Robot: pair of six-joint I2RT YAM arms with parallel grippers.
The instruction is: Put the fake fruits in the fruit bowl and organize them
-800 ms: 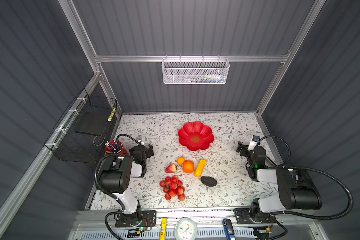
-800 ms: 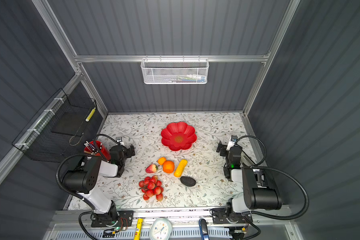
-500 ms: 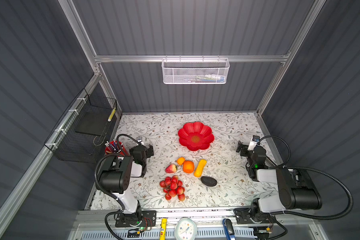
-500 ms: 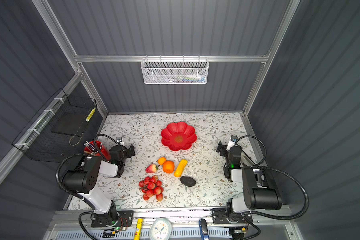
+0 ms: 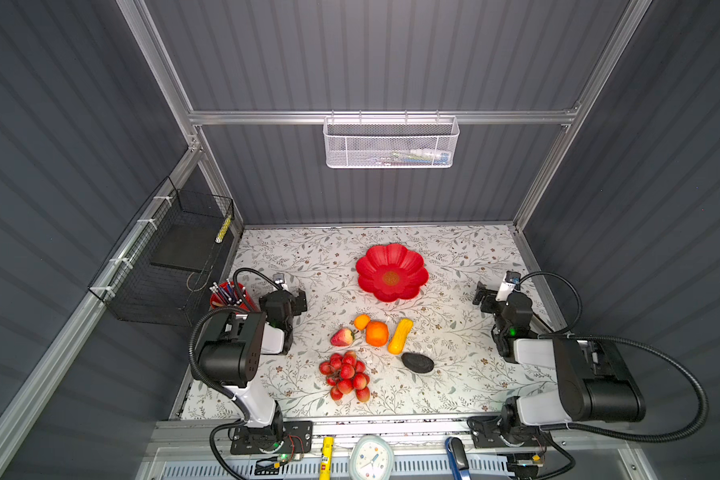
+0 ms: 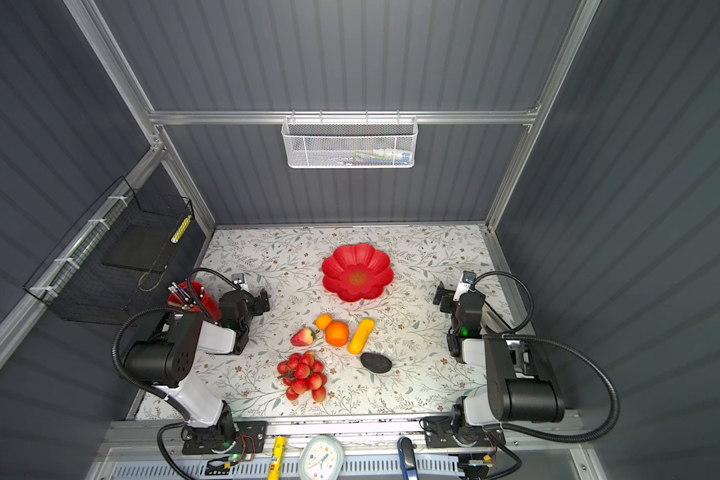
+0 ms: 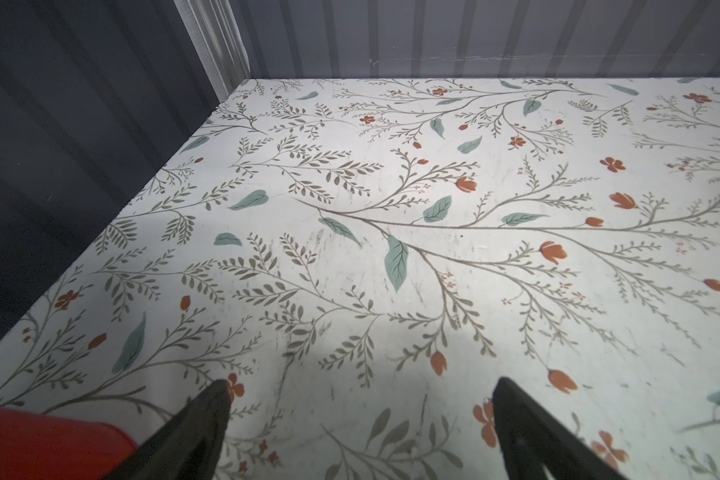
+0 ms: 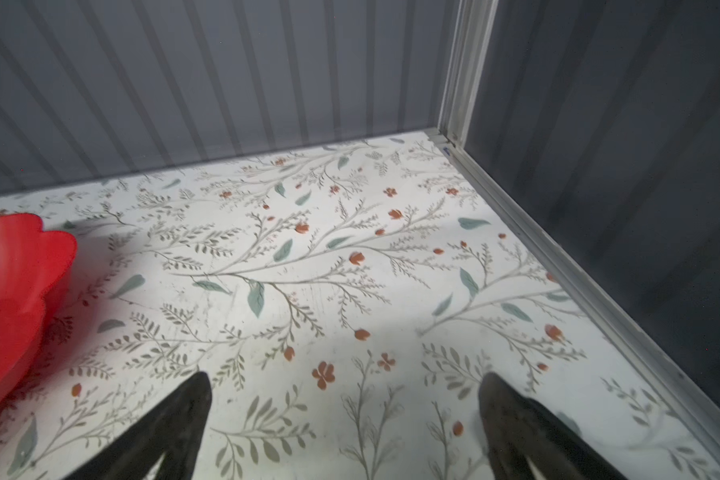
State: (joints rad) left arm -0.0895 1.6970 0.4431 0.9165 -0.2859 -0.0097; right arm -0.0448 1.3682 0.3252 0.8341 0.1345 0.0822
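Fruit bowl (image 5: 408, 270) (image 6: 375, 266): shallow glossy red flower-shaped dish with a yellowish centre, toward the back middle of the floral-printed tabletop (image 5: 454, 257); bare surface lies all round its scalloped rim.
Fruits: all lie on the table in front of the bowl, apart from it. The red plastic strawberry (image 5: 341, 337), small orange (image 5: 361, 321), larger orange (image 5: 377, 333) and yellow-orange oblong fruit (image 5: 400, 336) sit close together in a row. The dark oval avocado (image 5: 417, 362) and red grape bunch (image 5: 346, 376) lie nearer the front edge.
Left gripper (image 7: 362, 384): black jaws spread wide, gripping nothing, low over bare table beside the red cylindrical pen cup (image 5: 229, 293), near the left wall.
Right gripper (image 8: 346, 376): jaws spread wide, gripping nothing, close to the right wall; the bowl's rim shows at the side of its wrist view.
Open room: bare table lies between each gripper and the fruit cluster.
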